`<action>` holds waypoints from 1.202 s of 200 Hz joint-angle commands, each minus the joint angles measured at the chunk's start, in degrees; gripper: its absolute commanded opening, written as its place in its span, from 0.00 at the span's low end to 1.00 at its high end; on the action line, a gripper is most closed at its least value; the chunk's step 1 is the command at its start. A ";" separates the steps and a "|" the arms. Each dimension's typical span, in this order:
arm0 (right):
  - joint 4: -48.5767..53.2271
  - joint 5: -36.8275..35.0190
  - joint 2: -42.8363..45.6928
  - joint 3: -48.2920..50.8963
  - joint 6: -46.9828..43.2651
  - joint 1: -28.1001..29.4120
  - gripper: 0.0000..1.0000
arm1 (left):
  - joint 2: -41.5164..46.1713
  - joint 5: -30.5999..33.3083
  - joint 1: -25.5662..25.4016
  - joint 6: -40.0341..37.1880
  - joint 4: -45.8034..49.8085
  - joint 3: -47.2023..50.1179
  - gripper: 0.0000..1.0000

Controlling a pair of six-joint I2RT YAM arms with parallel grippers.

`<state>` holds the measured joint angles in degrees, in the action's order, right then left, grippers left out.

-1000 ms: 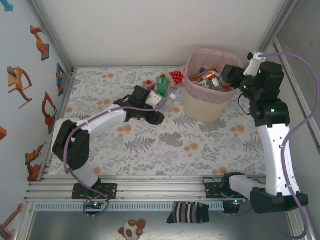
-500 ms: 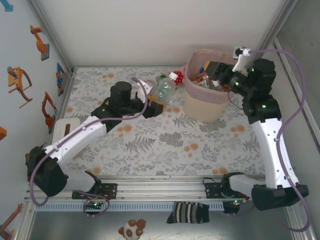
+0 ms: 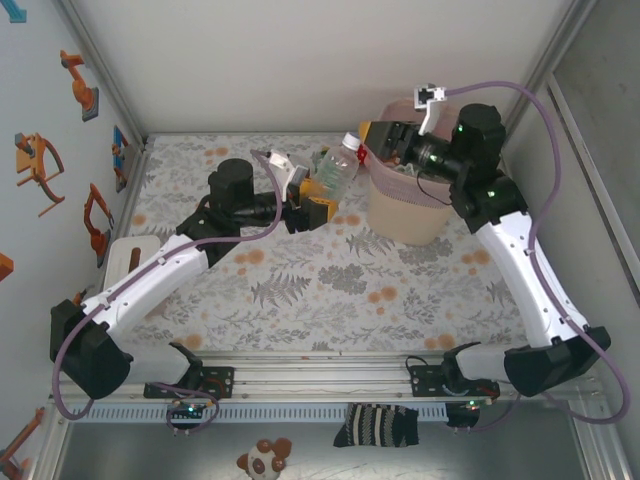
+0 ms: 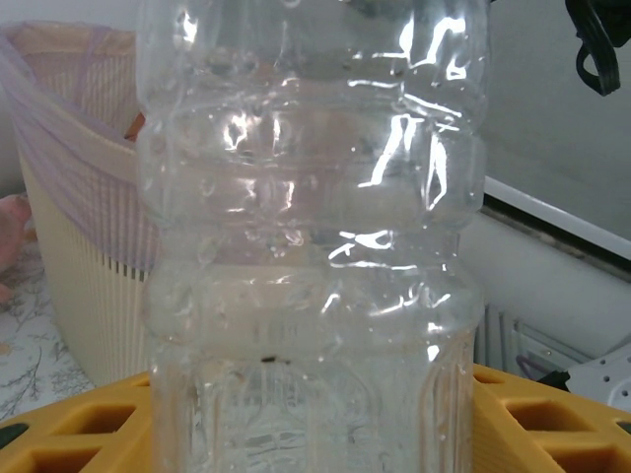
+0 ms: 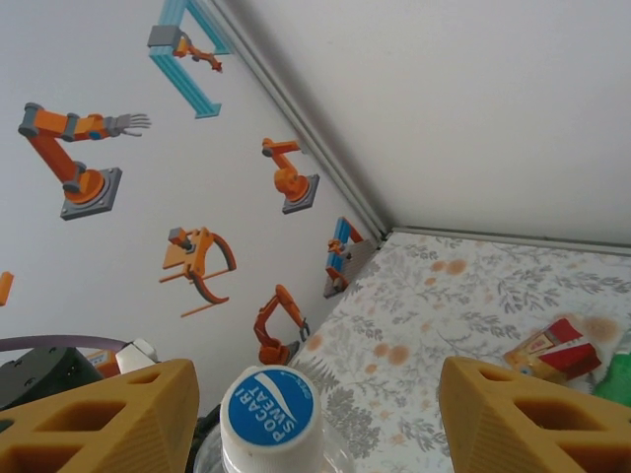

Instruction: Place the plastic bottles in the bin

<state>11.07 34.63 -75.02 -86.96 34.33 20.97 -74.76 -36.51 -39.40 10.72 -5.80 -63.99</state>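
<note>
One clear bottle (image 3: pixel 338 168) is clamped in the left hand (image 3: pixel 313 196) beside the left rim of the one bin (image 3: pixel 408 222) toward the far right corner of the table (image 3: pixel 300 290); the right hand (image 5: pixel 317 374), earlier over the bin, now straddles the bottle's cap (image 5: pixel 268 414), fingers wide.

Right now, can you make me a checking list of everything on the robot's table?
Surface: flowery cloth, lying flat.
Job's things: clear bottle held up next to the pink bin.
Clutter: red-and-yellow snack packet on the cloth; striped sock and small plush toy lie past the cloth's near edge.
Claws: left claw shut on the clear bottle; right claw open, fingers either side of its blue cap.
Cables: purple cable loops over the right arm.
Surroundings: robot-arm stickers on the left wall.
</note>
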 commanded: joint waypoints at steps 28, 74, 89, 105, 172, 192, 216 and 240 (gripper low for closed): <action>-2.81 1.18 -2.16 -2.71 0.72 2.97 0.63 | 0.12 -2.47 -0.23 1.41 -2.37 -2.07 0.53; -2.29 0.22 -2.40 -2.26 0.69 4.31 0.55 | 0.09 -2.32 -0.20 1.67 -2.64 -2.20 0.53; -1.94 0.16 -2.41 -2.27 0.74 4.34 0.51 | 0.07 -2.33 -0.24 1.67 -2.63 -2.28 0.53; -1.79 0.08 -2.41 -2.31 0.63 4.44 0.48 | -0.03 -1.79 -0.18 1.71 -2.42 -2.35 0.53; -1.05 -0.03 -2.32 -2.25 0.36 4.76 0.44 | -0.28 -1.55 -0.19 2.22 -2.82 -2.40 0.53; -0.98 0.00 -2.33 -2.38 0.32 4.83 0.44 | -0.16 -1.53 -0.23 2.29 -2.79 -2.39 0.53; -0.92 0.08 -2.36 -2.48 0.39 4.96 0.42 | -0.15 -1.28 -0.22 2.37 -2.82 -2.46 0.54; -0.61 -0.16 -2.30 -2.58 0.37 5.15 0.40 | -0.13 -1.21 -0.27 2.40 -2.85 -2.62 0.54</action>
<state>10.48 34.92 -77.73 -87.83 34.74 25.41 -74.98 -37.30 -39.40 12.45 -6.68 -64.51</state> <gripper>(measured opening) 0.411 0.580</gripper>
